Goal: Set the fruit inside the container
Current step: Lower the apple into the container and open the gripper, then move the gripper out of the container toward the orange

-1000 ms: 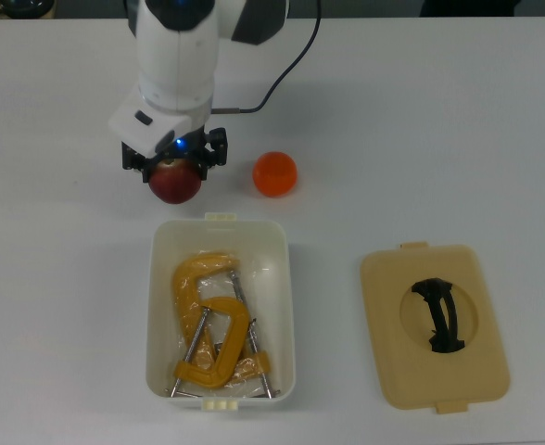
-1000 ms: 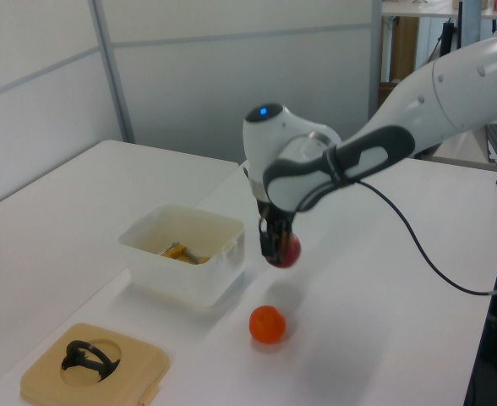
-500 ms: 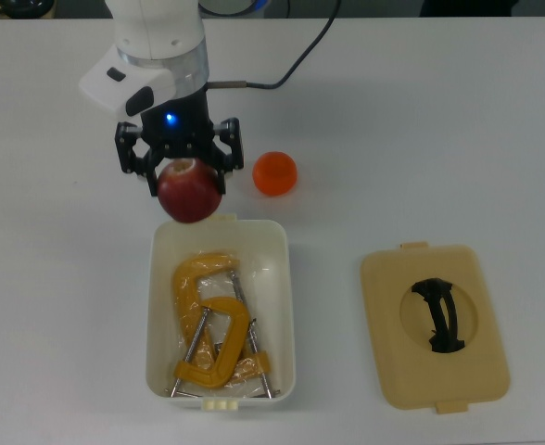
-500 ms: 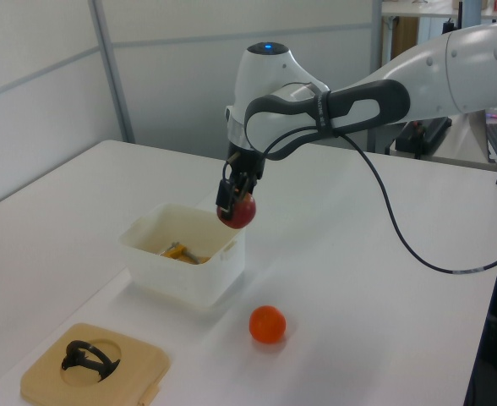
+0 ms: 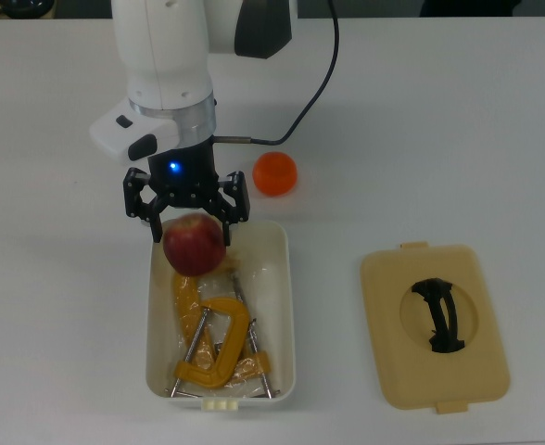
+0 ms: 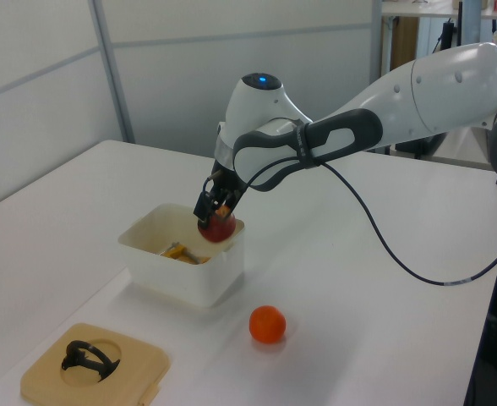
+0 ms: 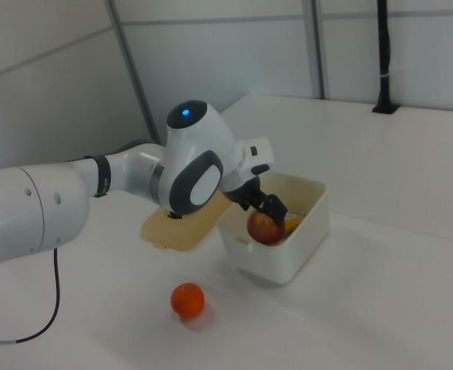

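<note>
While the apple (image 5: 195,245) hangs over the near end of the tub (image 5: 279,306), the gripper (image 5: 188,215) is opening its fingers (image 5: 227,211) around it, one on each side. The apple is in the air, above the tub's rim in the top view, and not yet down inside. It looks round, hard and smooth, so it could slip if the squeeze were weak. It seems heavy enough to drop fast and bounce. It can bruise too, so a low, soft let-go looks best.

Yellow clamps (image 5: 209,326) already lie in the tub. They are hard metal, so the apple may knock on them and roll.

The orange (image 5: 275,173) sits on the white surface (image 5: 421,139), just beside the tub's top end in the top view. It looks round and smooth as well, and it may roll if bumped. The best hold seems to be across its middle, with the fingers on two opposite sides. The lid (image 5: 435,324) lies flat, well apart from the tub.
</note>
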`<state>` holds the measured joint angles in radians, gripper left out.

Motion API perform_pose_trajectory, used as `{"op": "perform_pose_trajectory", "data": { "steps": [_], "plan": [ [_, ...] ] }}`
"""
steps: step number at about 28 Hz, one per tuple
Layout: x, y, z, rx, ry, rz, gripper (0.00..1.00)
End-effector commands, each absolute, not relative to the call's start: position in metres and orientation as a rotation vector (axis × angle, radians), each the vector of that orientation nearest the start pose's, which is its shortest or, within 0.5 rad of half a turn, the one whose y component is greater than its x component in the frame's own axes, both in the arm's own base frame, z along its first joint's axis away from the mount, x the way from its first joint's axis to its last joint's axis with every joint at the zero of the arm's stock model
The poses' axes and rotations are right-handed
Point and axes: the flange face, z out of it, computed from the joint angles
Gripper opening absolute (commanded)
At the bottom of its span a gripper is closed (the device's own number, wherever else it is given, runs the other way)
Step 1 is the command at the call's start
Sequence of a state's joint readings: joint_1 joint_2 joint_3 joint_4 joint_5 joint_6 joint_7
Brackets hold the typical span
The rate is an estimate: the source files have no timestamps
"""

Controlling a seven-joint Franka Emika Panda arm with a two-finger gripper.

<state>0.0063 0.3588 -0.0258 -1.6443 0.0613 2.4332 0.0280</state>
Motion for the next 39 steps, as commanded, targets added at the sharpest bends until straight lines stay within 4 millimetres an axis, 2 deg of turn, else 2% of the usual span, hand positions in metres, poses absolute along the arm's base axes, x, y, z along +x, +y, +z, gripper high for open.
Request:
{"op": "perform_pose_trajectory", "data": {
  "steps": [1, 4, 8, 11, 16, 22, 29, 32, 39],
  "plan": [
    [0.693, -0.002, 0.469, -3.027, 0.135, -0.650, 1.00],
    [0.687, -0.003, 0.472, -3.048, 0.121, -0.575, 1.00],
    [0.667, -0.003, 0.480, -3.105, 0.037, -0.391, 1.00],
    [0.644, 0.008, 0.472, -3.142, -0.121, -0.136, 1.00],
    [0.626, 0.026, 0.459, -3.138, -0.236, 0.005, 1.00],
    [0.606, 0.065, 0.428, -3.159, -0.359, 0.119, 1.00],
    [0.592, 0.097, 0.397, -3.165, -0.467, 0.215, 1.00],
    [0.590, 0.105, 0.388, -3.166, -0.494, 0.242, 1.00],
    [0.595, 0.122, 0.343, -3.246, -0.567, 0.330, 1.00]
  ]
}}
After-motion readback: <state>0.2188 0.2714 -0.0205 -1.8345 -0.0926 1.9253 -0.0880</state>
